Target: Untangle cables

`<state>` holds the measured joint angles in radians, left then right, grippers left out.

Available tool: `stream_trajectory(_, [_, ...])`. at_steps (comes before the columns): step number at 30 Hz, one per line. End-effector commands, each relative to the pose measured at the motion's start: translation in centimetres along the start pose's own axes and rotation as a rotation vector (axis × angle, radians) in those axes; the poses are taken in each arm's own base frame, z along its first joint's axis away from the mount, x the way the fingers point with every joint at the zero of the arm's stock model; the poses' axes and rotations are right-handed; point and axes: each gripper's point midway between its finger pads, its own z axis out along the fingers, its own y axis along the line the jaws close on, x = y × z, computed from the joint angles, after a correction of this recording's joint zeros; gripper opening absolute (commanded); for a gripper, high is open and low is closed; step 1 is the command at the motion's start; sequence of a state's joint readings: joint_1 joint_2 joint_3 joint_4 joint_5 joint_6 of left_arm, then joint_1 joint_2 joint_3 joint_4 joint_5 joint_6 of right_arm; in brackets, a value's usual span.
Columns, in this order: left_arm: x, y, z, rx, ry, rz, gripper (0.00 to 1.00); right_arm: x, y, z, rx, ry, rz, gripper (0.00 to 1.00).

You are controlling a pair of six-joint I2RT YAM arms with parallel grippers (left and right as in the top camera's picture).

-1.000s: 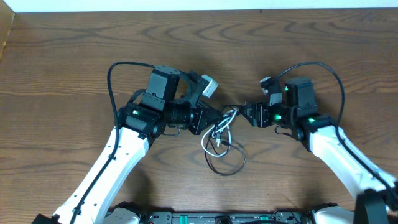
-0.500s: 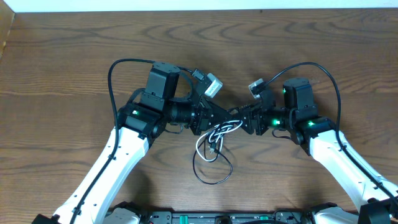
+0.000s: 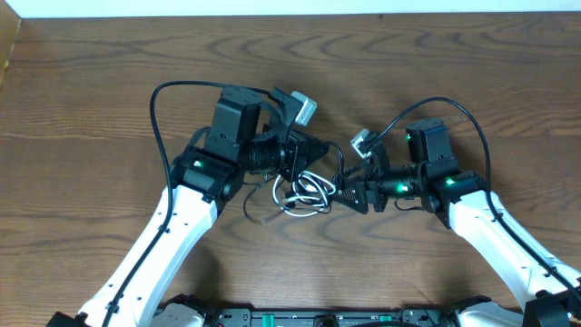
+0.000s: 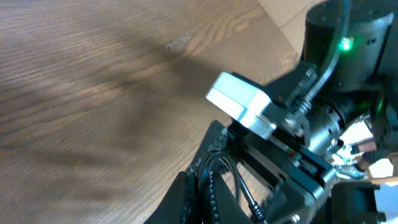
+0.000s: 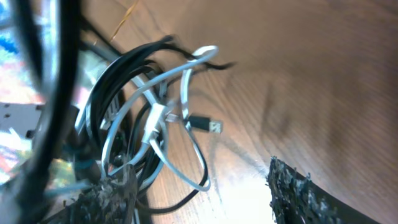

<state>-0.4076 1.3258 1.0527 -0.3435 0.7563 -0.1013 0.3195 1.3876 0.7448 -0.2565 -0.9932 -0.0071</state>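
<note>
The cables lie in one knot between my two arms: a white cable [image 3: 311, 185] looped through a black cable [image 3: 280, 194]. Seen from the left wrist, my left gripper [image 4: 198, 183] is shut on a strand of the black cable [image 4: 219, 163], which arches up out of the fingers. In the overhead view the left gripper [image 3: 320, 149] sits just above the knot. My right gripper [image 3: 345, 194] is at the knot's right edge. Its frayed fingers [image 5: 301, 190] stand wide apart, so the right gripper [image 5: 202, 174] is open. White cable loops [image 5: 186, 81] and a black plug [image 5: 210, 126] lie before it, ungripped.
The wooden table [image 3: 109, 82] surrounds the arms. The right arm's white camera box [image 4: 239, 104] and wrist crowd the left gripper closely. Thick black robot wires [image 3: 159, 118] arch over both arms. The table's far edge [image 3: 290, 15] meets a white strip.
The knot has shifted left and bunched up, and the long black loop no longer trails toward the front. My right gripper moved left and nearer and opened wider. My left gripper moved slightly forward and up.
</note>
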Motion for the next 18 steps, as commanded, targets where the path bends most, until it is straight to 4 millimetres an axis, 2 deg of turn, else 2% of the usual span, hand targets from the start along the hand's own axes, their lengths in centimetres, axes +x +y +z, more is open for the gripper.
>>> stream_trajectory(1, [0.1, 0.1, 0.1, 0.004, 0.001, -0.049, 0.08, -0.2, 1.8, 0.3, -0.079, 0.006, -0.057, 0.64])
stream_trajectory(5, [0.2, -0.4, 0.1, 0.034, 0.011, -0.052, 0.07, -0.3, 2.0, 0.4, -0.085, 0.006, -0.062, 0.66])
stream_trajectory(8, [0.3, -0.3, 0.2, 0.032, 0.012, -0.053, 0.08, -0.3, 3.1, 0.3, -0.148, 0.003, -0.089, 0.66])
stream_trajectory(11, [0.4, 0.9, 0.2, -0.036, 0.013, -0.065, 0.07, -0.3, 3.6, 0.2, -0.180, 0.000, -0.107, 0.66])
stream_trajectory(12, [0.5, 1.7, 0.2, -0.082, 0.012, -0.078, 0.08, -0.3, 3.2, 0.2, -0.157, 0.000, -0.106, 0.64])
stream_trajectory(14, [0.7, 4.0, -0.2, -0.216, -0.002, -0.154, 0.07, -0.2, 0.9, 0.4, -0.020, 0.010, -0.093, 0.56])
stream_trajectory(15, [0.7, 4.6, -0.3, -0.250, -0.009, -0.179, 0.07, -0.1, 0.0, 0.4, 0.034, 0.016, -0.068, 0.56])
stream_trajectory(16, [0.7, 4.7, -0.3, -0.255, -0.012, -0.187, 0.08, 0.0, -0.9, 0.4, 0.083, 0.020, -0.039, 0.56])
stream_trajectory(18, [0.6, 4.4, -0.2, -0.242, -0.013, -0.198, 0.08, 0.1, -1.1, 0.4, 0.095, 0.020, -0.024, 0.59])
